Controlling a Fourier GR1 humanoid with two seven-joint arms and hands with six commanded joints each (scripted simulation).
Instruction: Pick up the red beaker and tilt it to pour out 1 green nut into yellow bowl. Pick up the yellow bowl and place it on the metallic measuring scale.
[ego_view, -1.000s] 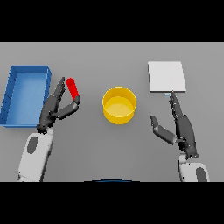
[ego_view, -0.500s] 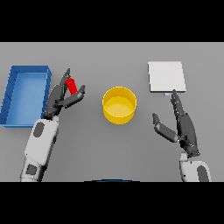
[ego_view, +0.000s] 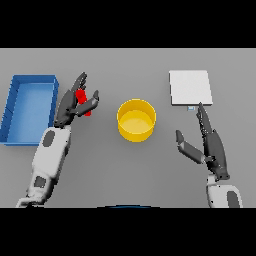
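Left robot hand (ego_view: 74, 103) open around red beaker (ego_view: 83, 101), beside blue tray (ego_view: 20, 134)

Yellow bowl (ego_view: 136, 120) smooth, plastic-looking; measuring scale (ego_view: 190, 88) matt pale grey; table (ego_view: 125, 170) matt.

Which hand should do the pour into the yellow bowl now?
Left. The left hand is already at the red beaker, just left of the yellow bowl. The right hand is open, near the scale.

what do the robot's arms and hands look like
Both forearms are white, rounded shells with dark grey oval patches. Each ends in a dark grey robot hand, left and right, with slim jointed fingers and a thumb. No cables or markings show.
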